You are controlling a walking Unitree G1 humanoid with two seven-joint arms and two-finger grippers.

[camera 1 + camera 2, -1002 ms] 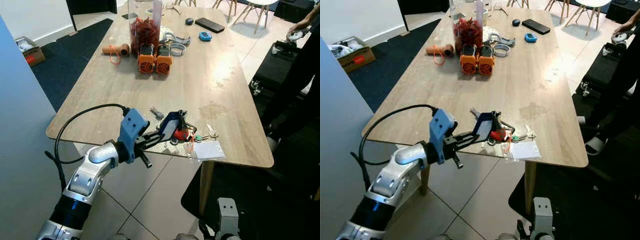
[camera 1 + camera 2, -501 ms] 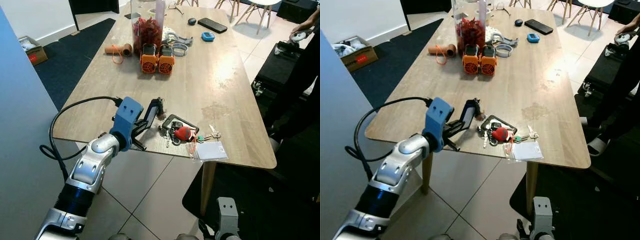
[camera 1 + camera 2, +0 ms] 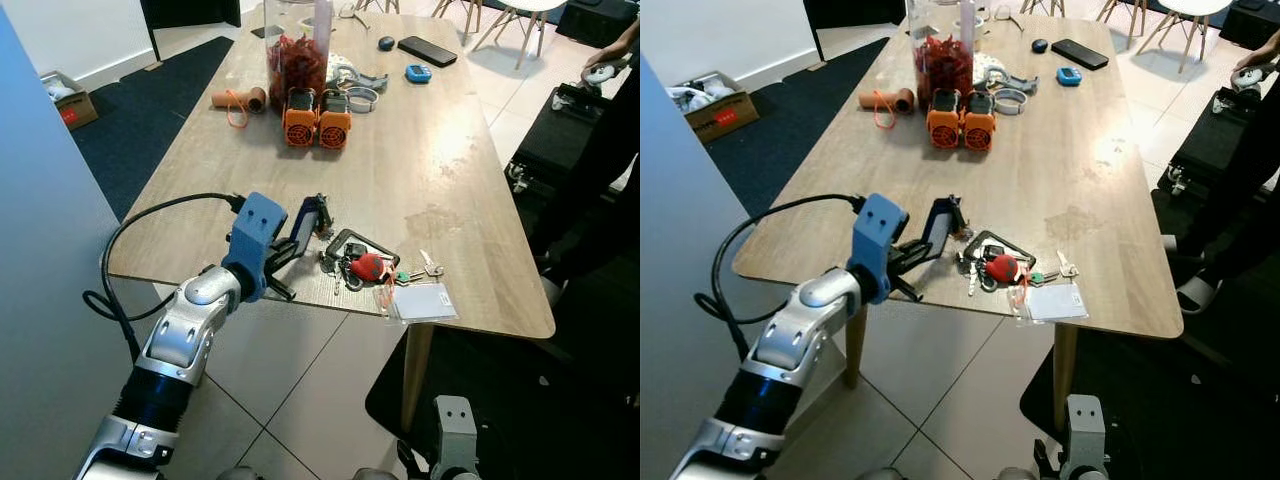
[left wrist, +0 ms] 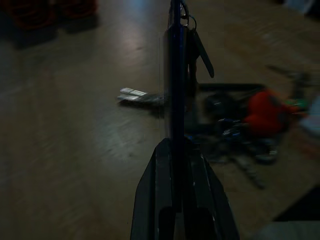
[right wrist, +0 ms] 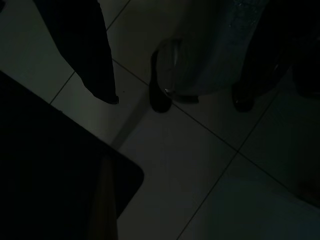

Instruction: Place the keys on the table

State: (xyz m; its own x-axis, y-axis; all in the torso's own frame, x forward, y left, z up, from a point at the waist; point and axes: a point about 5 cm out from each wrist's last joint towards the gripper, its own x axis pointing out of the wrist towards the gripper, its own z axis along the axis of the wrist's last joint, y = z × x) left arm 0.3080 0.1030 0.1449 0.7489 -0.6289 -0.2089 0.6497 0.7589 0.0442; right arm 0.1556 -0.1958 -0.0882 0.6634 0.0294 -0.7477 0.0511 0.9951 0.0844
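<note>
Here, keys [image 3: 362,268] flat, trailing rightward along table [image 3: 440,160]

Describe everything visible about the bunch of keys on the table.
The keys lie in a loose heap near the front edge of the wooden table: metal keys, a black carabiner-like loop, a red fob and a clear card sleeve at the edge. A flat blue tag, tilted up on edge, is pinched by the left gripper.

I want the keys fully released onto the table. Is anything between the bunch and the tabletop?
Nothing visible. The keys already lie on the table near its front edge. The left gripper still pinches the blue tag upright, next to them.
</note>
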